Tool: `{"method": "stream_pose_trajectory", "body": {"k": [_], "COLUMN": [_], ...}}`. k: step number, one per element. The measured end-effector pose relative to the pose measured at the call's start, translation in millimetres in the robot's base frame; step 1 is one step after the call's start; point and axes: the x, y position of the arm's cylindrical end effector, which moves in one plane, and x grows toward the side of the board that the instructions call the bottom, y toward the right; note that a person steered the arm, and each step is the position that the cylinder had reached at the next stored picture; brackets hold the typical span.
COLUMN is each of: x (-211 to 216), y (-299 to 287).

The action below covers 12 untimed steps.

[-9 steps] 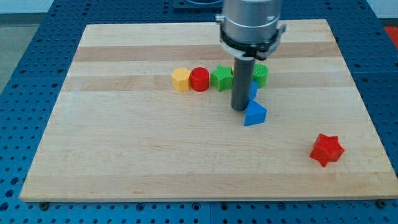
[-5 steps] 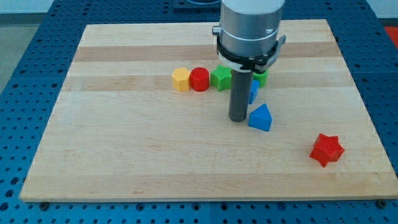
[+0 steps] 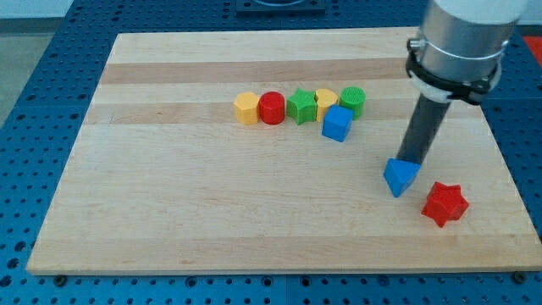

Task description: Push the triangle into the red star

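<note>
The blue triangle (image 3: 400, 176) lies on the wooden board toward the view's lower right. The red star (image 3: 445, 204) lies just to its lower right, a small gap apart. My tip (image 3: 412, 162) stands at the triangle's upper right edge, touching or nearly touching it. The rod rises from there to the grey arm body at the view's top right.
A row of blocks sits in the upper middle of the board: a yellow hexagon (image 3: 246, 108), a red cylinder (image 3: 272, 108), a green star (image 3: 301, 106), a yellow block (image 3: 326, 99) and a green cylinder (image 3: 353, 101). A blue cube (image 3: 337, 124) lies just below that row.
My tip has moved to the view's right and slightly down. The blue triangle has slid right and down, much closer to the red star. The blue cube, partly hidden behind the rod before, now shows whole.
</note>
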Motion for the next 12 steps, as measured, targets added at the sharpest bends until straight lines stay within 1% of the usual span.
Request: {"method": "stream_pose_trajectory", "body": {"k": [1, 2, 3, 4, 5, 6, 8, 12], "x": [3, -12, -33, -31, -14, -10, -7, 20], "y": [15, 12, -30, -78, -95, -93, -62, -14]}}
